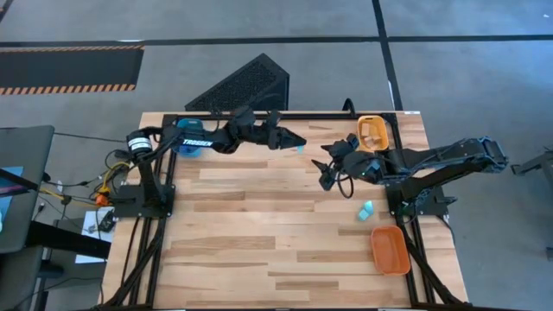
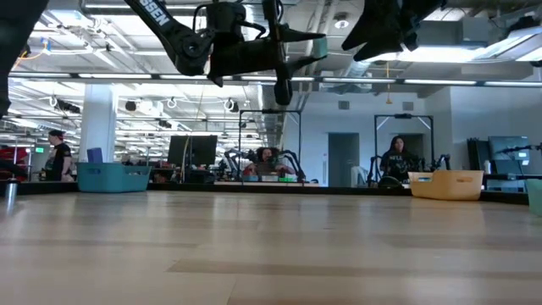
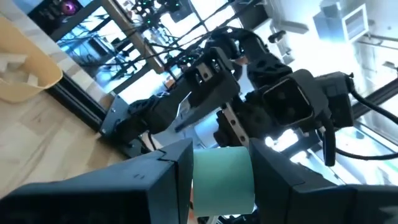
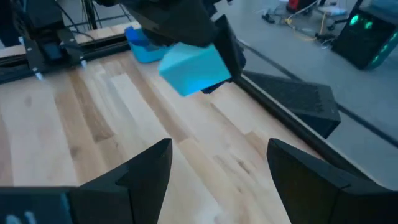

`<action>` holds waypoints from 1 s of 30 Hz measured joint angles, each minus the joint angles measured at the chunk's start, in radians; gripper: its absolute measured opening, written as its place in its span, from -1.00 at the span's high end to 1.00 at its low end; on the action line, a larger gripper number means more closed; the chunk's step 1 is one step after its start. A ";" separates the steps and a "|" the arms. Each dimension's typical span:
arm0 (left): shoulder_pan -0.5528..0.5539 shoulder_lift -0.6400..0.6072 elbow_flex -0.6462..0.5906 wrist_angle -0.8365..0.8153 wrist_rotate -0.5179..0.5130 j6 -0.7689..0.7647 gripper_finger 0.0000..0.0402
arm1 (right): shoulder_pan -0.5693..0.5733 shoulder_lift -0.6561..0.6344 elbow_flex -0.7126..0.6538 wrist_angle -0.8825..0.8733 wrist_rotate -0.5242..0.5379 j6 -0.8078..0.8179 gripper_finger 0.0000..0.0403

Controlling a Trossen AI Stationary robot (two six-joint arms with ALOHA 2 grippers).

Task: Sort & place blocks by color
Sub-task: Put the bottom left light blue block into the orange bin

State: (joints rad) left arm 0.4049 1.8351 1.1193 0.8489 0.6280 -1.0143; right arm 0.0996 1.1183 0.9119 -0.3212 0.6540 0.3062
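My left gripper (image 1: 296, 142) is high over the table's far middle, shut on a light cyan cube (image 3: 222, 178), which also shows in the right wrist view (image 4: 193, 67) and the low view (image 2: 318, 47). My right gripper (image 1: 327, 170) hovers just right of it, open and holding nothing, its fingers (image 4: 149, 163) pointing toward the held cube. Another light cyan block (image 1: 366, 210) lies on the table near the right arm's base. Pale tan pieces (image 3: 17, 68) rest inside the yellow-orange tray (image 1: 373, 131). I see no dark blue oblongs. My left gripper pinches the light cyan cube between its two fingers, which press on two opposite faces (image 3: 198, 180). The fingers come roughly level from the table's left. The cube is lifted clear, well above the table, and sticks out past the fingertips (image 4: 214, 62).
A blue tray (image 1: 188, 138) sits at the far left under the left arm, the yellow-orange tray at the far right, and an orange tray (image 1: 390, 249) at the near right. Bare wood (image 1: 259, 233) spreads across the middle and near side. People and desks show beyond the table.
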 joint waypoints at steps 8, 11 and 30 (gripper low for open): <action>0.043 0.000 0.032 -0.001 0.049 -0.029 0.48 | -0.025 0.000 0.000 0.023 0.000 -0.169 -0.42; 0.047 0.000 0.043 0.000 0.049 -0.043 0.48 | -0.025 0.000 0.000 0.025 0.000 -0.255 -0.42; 0.047 0.000 0.136 0.062 0.200 -0.004 0.48 | -0.077 0.000 0.080 0.099 0.056 -0.444 -0.42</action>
State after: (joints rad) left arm 0.4522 1.8351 1.2558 0.9112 0.8279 -1.0187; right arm 0.0223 1.1183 0.9915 -0.2225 0.7103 -0.1375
